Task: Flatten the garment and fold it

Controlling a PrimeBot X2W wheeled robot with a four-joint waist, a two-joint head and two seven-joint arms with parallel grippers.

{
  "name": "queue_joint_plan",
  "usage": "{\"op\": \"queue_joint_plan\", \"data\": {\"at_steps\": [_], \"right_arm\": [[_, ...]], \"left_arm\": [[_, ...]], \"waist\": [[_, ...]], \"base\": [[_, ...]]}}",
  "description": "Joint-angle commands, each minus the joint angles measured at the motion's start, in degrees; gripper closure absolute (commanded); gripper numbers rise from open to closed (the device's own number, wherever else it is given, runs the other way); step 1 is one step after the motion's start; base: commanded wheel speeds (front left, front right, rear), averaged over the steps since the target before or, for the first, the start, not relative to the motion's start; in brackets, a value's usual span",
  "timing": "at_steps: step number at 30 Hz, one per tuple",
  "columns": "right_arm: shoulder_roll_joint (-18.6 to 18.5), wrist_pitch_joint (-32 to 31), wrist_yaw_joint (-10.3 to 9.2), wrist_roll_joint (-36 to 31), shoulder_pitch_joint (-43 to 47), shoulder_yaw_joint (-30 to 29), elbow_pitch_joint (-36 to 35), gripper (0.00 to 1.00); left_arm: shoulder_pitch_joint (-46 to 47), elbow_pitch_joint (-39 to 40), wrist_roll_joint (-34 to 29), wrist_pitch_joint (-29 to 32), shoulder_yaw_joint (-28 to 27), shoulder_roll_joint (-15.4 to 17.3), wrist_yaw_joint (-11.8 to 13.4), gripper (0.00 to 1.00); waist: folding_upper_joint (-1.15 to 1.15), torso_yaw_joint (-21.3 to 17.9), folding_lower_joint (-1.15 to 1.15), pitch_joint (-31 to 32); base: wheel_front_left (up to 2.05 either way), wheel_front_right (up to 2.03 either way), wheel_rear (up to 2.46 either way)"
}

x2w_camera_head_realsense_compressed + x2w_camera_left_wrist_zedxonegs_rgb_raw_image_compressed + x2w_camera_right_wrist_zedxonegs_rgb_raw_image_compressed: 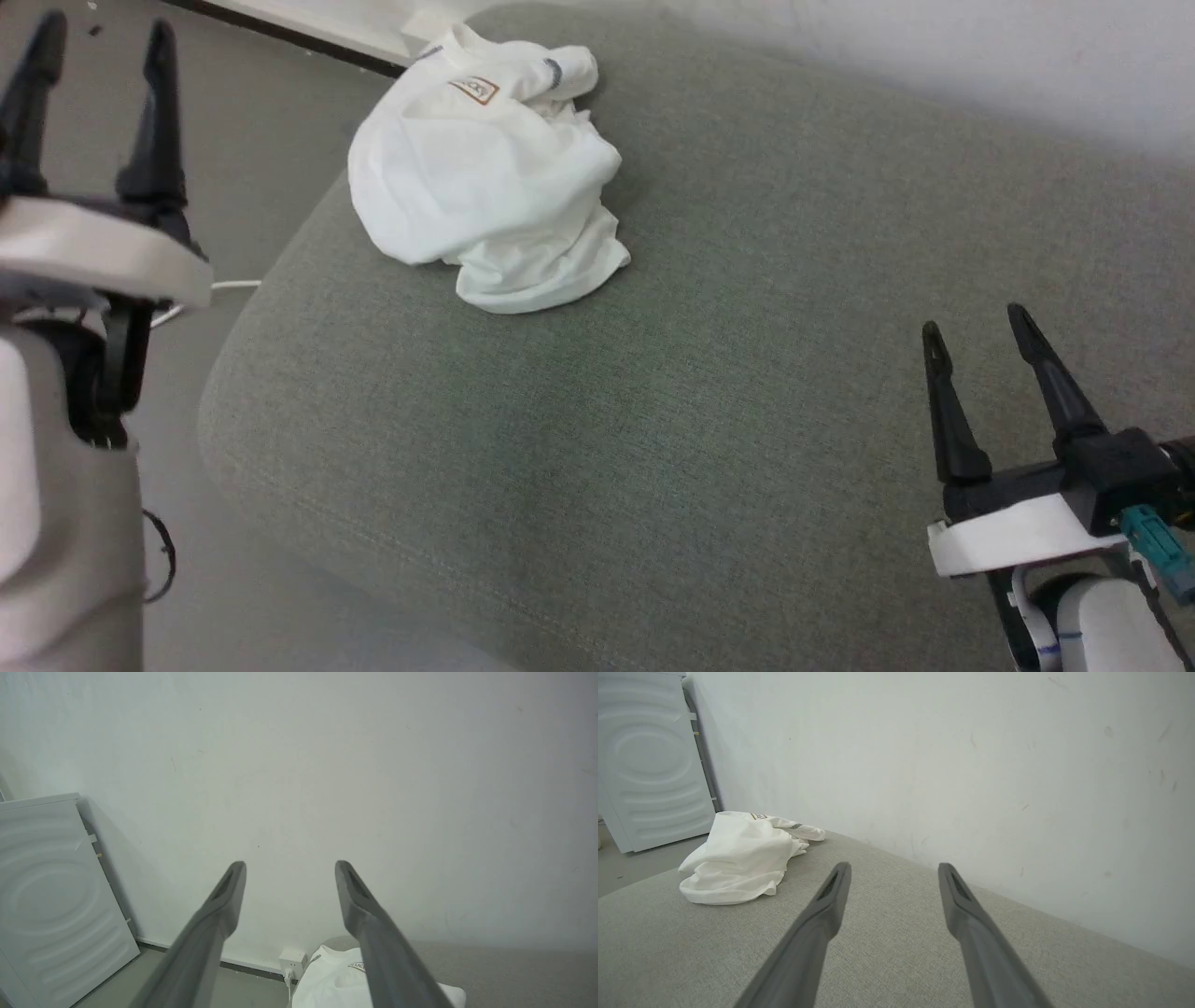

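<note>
Left claw (105,26): two dark fingers spread wide with nothing between them; it hangs off the cushion's left edge, above the floor, well apart from the garment.
Right claw (974,320): fingers splayed just as wide and empty, poised over bare fabric at the near right of the cushion, far from the garment.
Garment (485,177): white shirt in a crumpled heap, neither flattened nor folded, lying on the far left part of the cushion close to its rounded edge; a loose hem spills toward the near side.
Patch (476,90): small, brown-bordered, facing up on the far top of the heap.
Stitching (553,70): a short dark zigzag seam shows just beside the patch.
Cushion (653,420): grey-green woven fabric, smooth, carrying the garment alone.
Floor (252,121): grey, left of the cushion, with a thin white cable (233,285) lying on it.
Wall (971,765): pale, rising straight behind the cushion.
Socket (292,957): white, low on the wall, near the garment, with a plug in it.
Panel (46,896): white and ribbed, possibly an appliance's side, standing by the wall left of the cushion.
</note>
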State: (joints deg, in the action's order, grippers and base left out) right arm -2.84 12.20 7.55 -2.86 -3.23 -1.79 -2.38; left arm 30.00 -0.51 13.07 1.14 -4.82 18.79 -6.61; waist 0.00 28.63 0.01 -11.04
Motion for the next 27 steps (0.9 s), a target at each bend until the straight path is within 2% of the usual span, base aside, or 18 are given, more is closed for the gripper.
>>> {"op": "queue_joint_plan", "data": {"at_steps": [1, 8, 15, 20, 27], "right_arm": [[-0.04, -0.81, -0.06, -1.01, -1.58, 0.69, -1.38, 0.0], [-0.04, -5.22, -0.06, -5.02, -5.44, 4.15, -8.21, 0.0], [-0.04, -8.54, -0.06, -7.65, -7.76, 7.77, -14.06, 0.0], [-0.04, -10.74, -0.06, -9.52, -8.59, 8.46, -17.58, 0.0], [-0.04, -12.51, -0.06, -10.75, -9.08, 8.37, -20.48, 0.0]], "left_arm": [[3.56, -2.43, 1.67, 1.28, 0.33, 0.67, -0.58, 0.0], [17.75, -16.43, 9.96, 4.94, 5.13, 7.07, -0.85, 0.0], [23.67, -25.62, 22.03, 6.02, 12.77, 12.13, -0.87, 0.0], [25.67, -31.82, 27.83, 9.85, 17.0, 13.36, -0.87, 0.0], [27.3, -37.47, 35.03, 17.95, 22.34, 13.28, -0.87, 0.0]], "waist": [[0.0, -2.01, -0.01, -5.75], [0.0, -4.84, -0.01, -13.28], [0.0, -8.54, -0.01, -18.79], [0.0, -10.29, -0.01, -22.45], [0.0, -11.92, -0.01, -26.09]], "base": [[0.0, 0.0, 0.0], [0.0, 0.0, 0.0], [0.0, 0.0, 0.0], [0.0, 0.0, 0.0], [0.0, 0.0, 0.0]]}}
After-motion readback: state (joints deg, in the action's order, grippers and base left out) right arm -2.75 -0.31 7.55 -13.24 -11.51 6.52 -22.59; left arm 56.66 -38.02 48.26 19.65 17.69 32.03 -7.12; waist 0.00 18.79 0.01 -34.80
